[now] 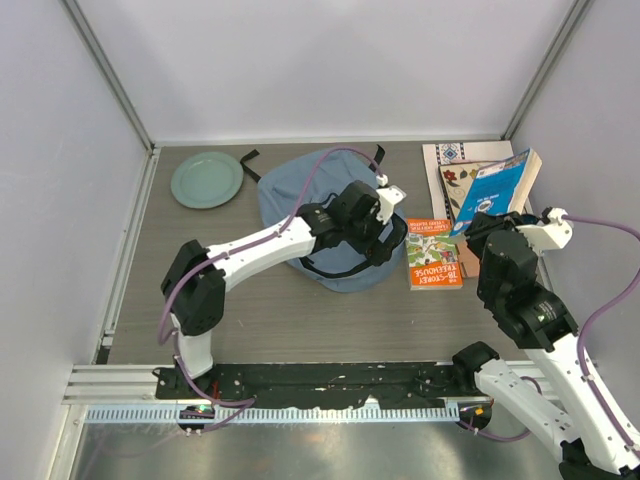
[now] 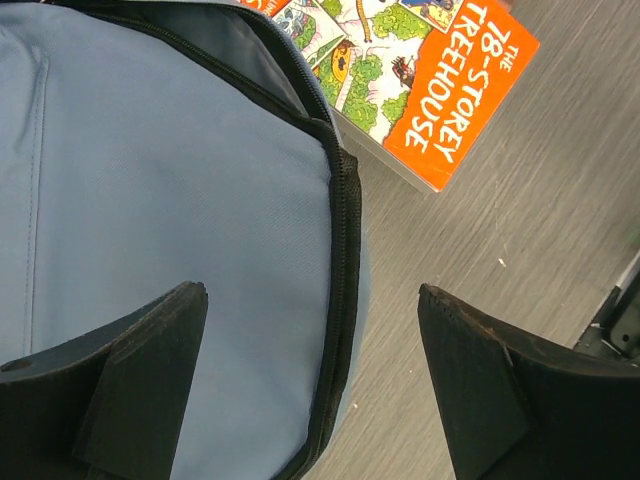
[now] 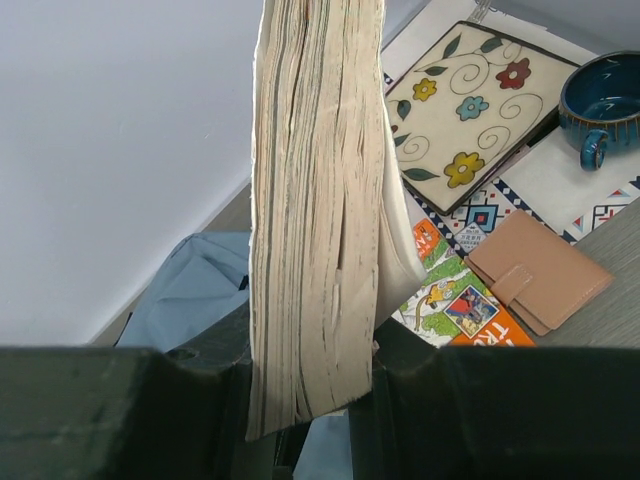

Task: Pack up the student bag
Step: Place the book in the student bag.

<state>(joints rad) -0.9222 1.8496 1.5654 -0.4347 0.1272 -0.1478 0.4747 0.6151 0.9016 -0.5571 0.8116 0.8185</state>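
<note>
Two pincers are seen, one per arm. The student bag [image 1: 300, 215], a large soft dusty light-blue fabric backpack w/ dark zipper and black straps, is laid flat at mid-rear of the grey wood-grain worktop [image 1: 300, 320]. It is set between a round pale-green plate [image 1: 206, 179] on its left and an orange paperback [image 1: 433, 265], titled "78-Storey Treehouse", just beside its right edge. In the left wrist view the zip is seen parted at the bag's right rim, w/ dark lining showing.

Handling, as judged: the bag is prob. light and limp, w/ no stiffness. The mouth would not be held open unaided, and fabric would bunch if pinched mid-panel. Not fragile, not slippery. It is best taken at the zippered rim of the upper flap, i.e. the corded seam near the orange paperback, and lifted so a gap is made for books.

The left arm is stretched fwd and rightward across the bag, wrist bent down over its right side. The left pincer [image 2: 312, 350] is spread wide, w/ nothing gripped. The zipper edge is seen below, between its fingers; contact w/ the fabric cannot be told.

The right arm is raised over the right part of the worktop, forearm up. The right pincer [image 3: 310, 390] is clenched on the lower edge of a thick blue-covered paperback [image 1: 497, 185], which is held upright w/ its yellowed page block toward the wrist camera. A tan leather wallet [image 3: 538, 272] is seen beneath, beside the orange paperback.
</note>
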